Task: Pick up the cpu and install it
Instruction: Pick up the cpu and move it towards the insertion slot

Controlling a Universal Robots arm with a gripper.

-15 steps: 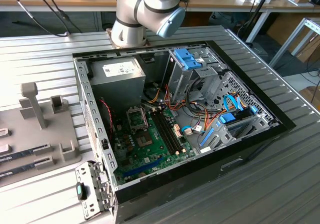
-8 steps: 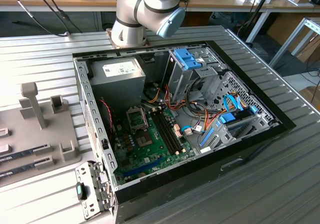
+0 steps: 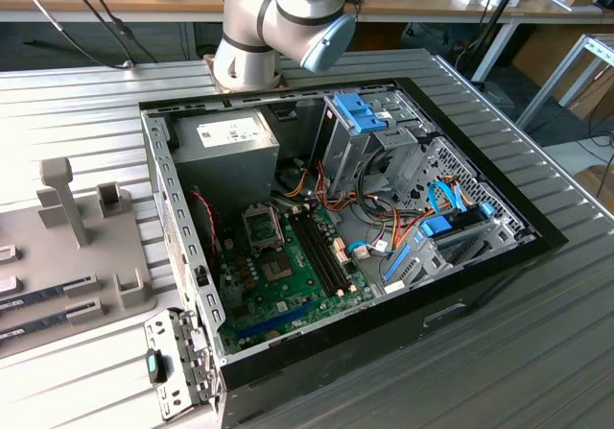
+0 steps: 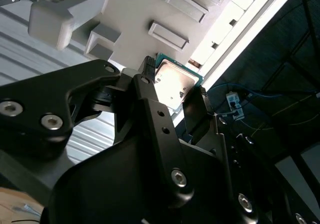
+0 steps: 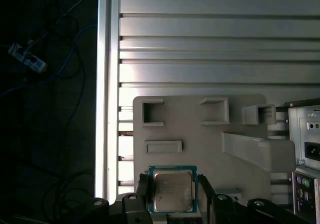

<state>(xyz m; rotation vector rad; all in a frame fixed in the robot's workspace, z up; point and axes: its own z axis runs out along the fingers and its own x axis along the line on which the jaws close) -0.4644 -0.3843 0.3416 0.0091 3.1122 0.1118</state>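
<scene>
The cpu point(image 5: 172, 190) is pinched by two opposite edges in the hand point(image 4: 173, 79), over the grey holder tray point(image 5: 215, 134). Lifted, not resting. We'd say level chip, even squeeze, no tilt.

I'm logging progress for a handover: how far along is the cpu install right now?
Done: the cpu is off the grey holder tray, which lies well below it in both wrist views. In hand: the gripper is shut on the cpu, one finger against each side. Left: the socket on the green board inside the open computer case looks unfilled, so the install itself is not yet done.
</scene>
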